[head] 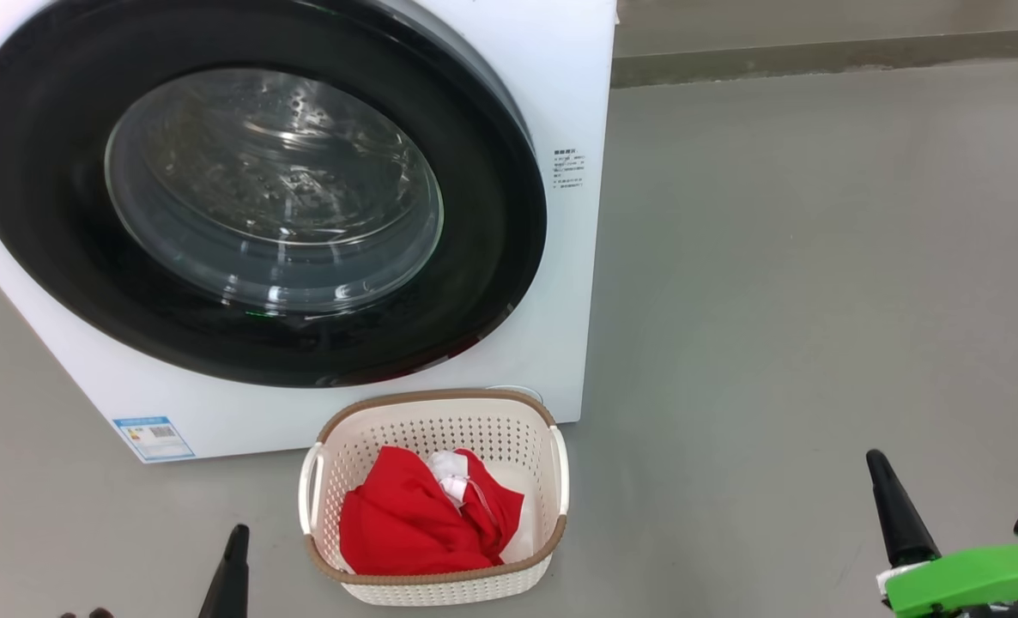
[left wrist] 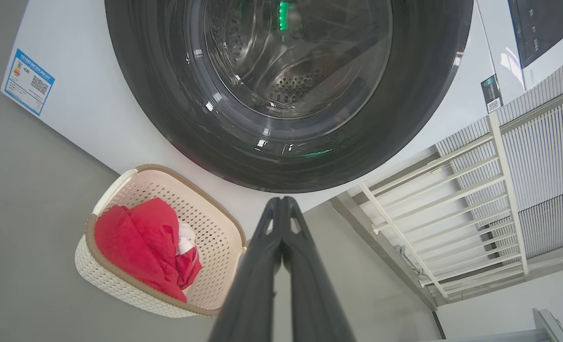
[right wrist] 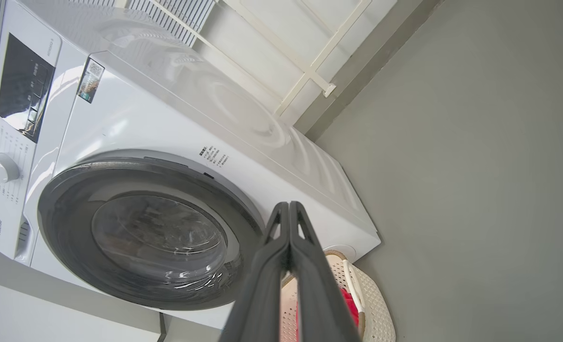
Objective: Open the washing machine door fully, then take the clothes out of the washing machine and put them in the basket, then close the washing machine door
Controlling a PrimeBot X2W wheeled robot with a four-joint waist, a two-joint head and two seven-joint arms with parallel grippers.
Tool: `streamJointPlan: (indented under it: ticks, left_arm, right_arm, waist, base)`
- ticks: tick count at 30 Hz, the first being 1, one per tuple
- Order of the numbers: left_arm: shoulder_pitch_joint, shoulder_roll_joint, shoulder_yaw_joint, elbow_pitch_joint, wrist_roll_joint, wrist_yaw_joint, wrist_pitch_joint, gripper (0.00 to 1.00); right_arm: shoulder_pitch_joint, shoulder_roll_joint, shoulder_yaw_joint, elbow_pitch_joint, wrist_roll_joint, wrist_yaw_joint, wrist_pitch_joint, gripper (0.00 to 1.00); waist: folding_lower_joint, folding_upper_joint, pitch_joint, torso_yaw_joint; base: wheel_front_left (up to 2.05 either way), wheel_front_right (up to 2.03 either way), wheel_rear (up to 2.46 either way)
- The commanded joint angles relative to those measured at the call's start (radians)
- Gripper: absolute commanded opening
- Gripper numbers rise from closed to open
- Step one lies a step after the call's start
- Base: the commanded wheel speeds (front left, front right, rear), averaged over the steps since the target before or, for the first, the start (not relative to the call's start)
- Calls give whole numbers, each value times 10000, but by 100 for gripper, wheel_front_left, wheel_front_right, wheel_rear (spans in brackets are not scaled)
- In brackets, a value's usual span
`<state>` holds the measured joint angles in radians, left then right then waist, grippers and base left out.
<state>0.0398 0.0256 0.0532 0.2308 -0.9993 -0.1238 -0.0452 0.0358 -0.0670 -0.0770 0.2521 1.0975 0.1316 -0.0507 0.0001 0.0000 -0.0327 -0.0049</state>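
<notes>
1. Washing machine door point(head: 45, 172) is shut, flush against the front of the white washing machine point(head: 578, 103). Its glossy black rim rings the clear glass bowl, and a perforated steel drum shows through the glass.
2. The basket point(head: 433, 398) stands upright on the grey floor point(head: 818, 257), close in front of the machine's lower right corner. Whether the two touch cannot be told.
3. The clothes point(head: 397, 528) lie bunched inside the basket. The red fabric is heaped toward its near left side, and a small white cloth point(head: 451, 470) lies on top near the middle.
4. The left gripper point(head: 238, 536) is at the lower left of the head view, just left of the basket and apart from it. Its dark fingers are pressed together on nothing.
5. The right gripper point(head: 878, 463) is at the lower right, well apart from the basket. It too is clenched and empty, with a green fitting point(head: 972, 579) behind it.
6. A blue label point(head: 153, 438) marks the machine's lower left front corner.
</notes>
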Motion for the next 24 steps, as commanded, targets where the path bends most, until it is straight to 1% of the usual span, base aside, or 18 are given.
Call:
streamJointPlan:
  ticks: [1,24]
  left_arm:
    - [-468,165,238,-202,-272,-39,53,0]
    - [-903,200,401,-53,-2773,-52,716,0]
  right_arm:
    - [-506,-112,52,-248,235,-5,71,0]
    - [-907,8,-134,-173,2329,-7,750,0]
  waist:
    - [-1,0,7,1]
    - [-1,0,158,22]
  base:
    - [0,0,0]
    - [0,0,0]
